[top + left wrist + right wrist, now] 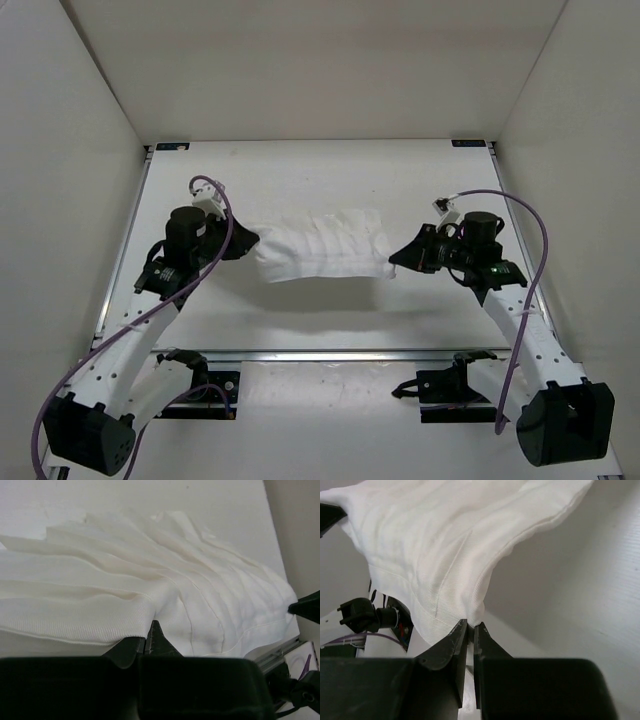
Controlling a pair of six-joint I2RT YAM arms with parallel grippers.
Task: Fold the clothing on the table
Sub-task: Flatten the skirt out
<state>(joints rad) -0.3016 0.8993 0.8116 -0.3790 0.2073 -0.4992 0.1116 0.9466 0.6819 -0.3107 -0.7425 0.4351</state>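
Clothing point(320, 248) was stretched above the middle of the counter point(320, 175), held well up by both hands. The left hand point(247, 243) was clamped shut on the ribbed hem at one end, and the right hand point(396, 256) pinched the opposite corner. For a clean fold, both hands should probably rise together, keep even tension and avoid twisting the cloth. White walls point(90, 150) and the near rail point(320, 354) stood apart from the cloth. The looping purple cable point(530, 260) might snag.
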